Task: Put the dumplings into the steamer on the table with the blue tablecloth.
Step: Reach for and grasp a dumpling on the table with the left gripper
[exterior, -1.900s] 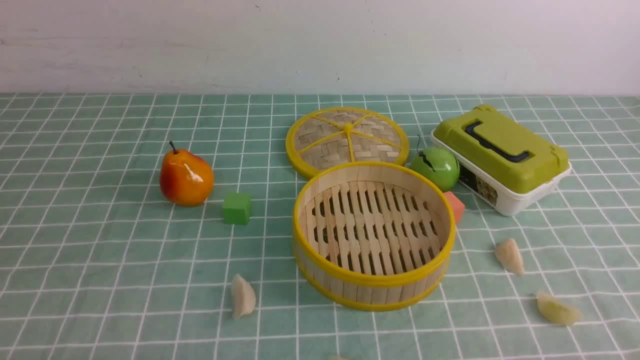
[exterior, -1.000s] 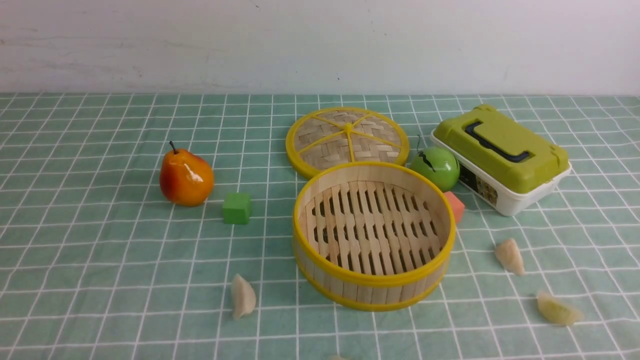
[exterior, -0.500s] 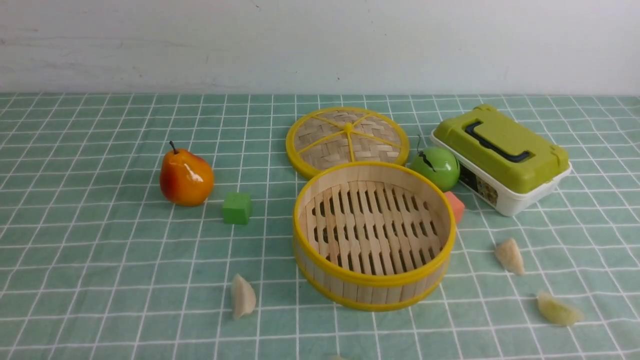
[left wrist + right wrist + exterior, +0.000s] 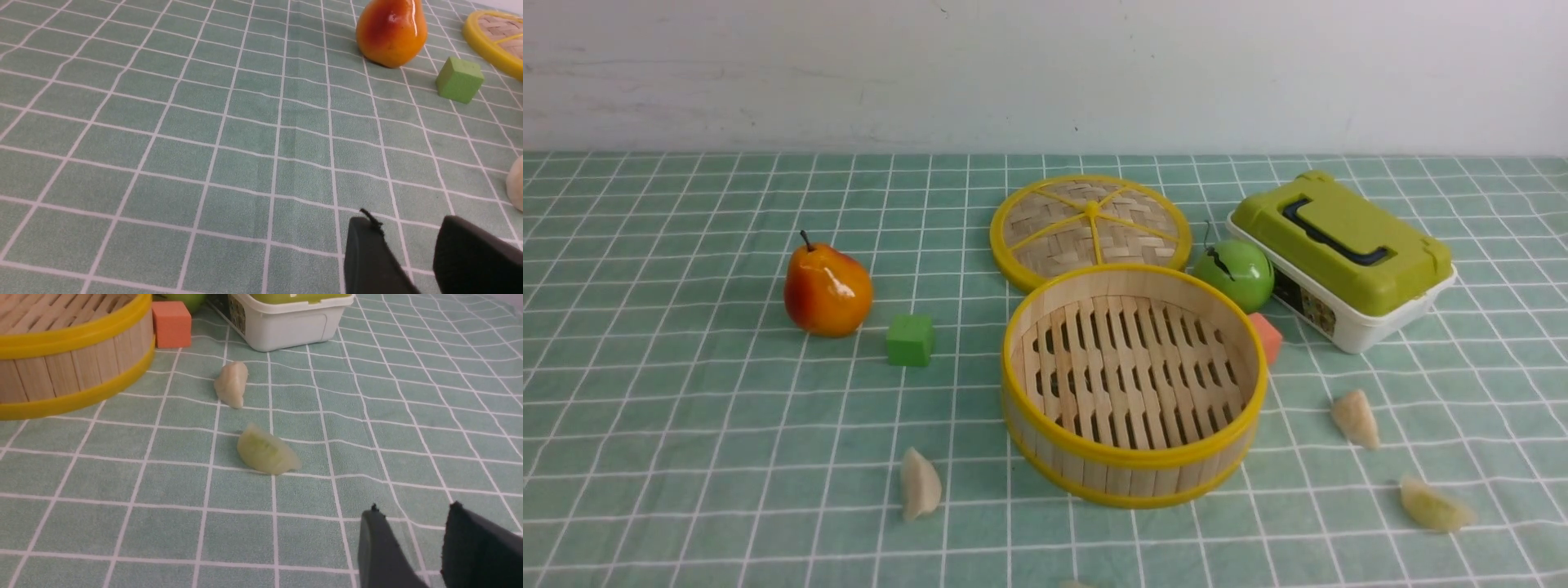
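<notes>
While neither arm reaches into the front view, each wrist camera catches its own claw. The left gripper (image 4: 408,228) has its two dark fingers standing apart with only cloth between them. The right gripper (image 4: 412,514) is likewise parted and empty. Both sit low over the blue tablecloth (image 4: 686,408) that covers the table (image 4: 621,506).

The steamer (image 4: 1127,478) sits right of centre, open-topped, and every dumpling lies outside it on the cloth. The left dumpling (image 4: 920,483) is near the steamer's front-left wall. The pale dumpling (image 4: 1355,417) and the greenish dumpling (image 4: 1433,505) lie off its right side, well apart from the wall. A fourth dumpling (image 4: 1074,583) is only a sliver at the front view's bottom edge.

Room is tightest behind the steamer. The lid (image 4: 1089,220) lies flat right behind its far rim. The green apple (image 4: 1233,273) and the orange cube (image 4: 1264,336) sit just beside its rear right, with the lunch box (image 4: 1339,245) next to the apple. To the left, the green cube (image 4: 910,340) and the pear (image 4: 827,286) stand apart from the steamer, and beyond the pear the grid runs open to the frame's edge. Far back, the cloth ends at the pale wall (image 4: 1045,73).

The right wrist view adds the clear squares between its claw and the two right-hand dumplings, and the steamer's slatted wall close up. The left wrist view shows pear, cube, a slice of lid rim and part of one dumpling at its frame edge, but not the steamer.
</notes>
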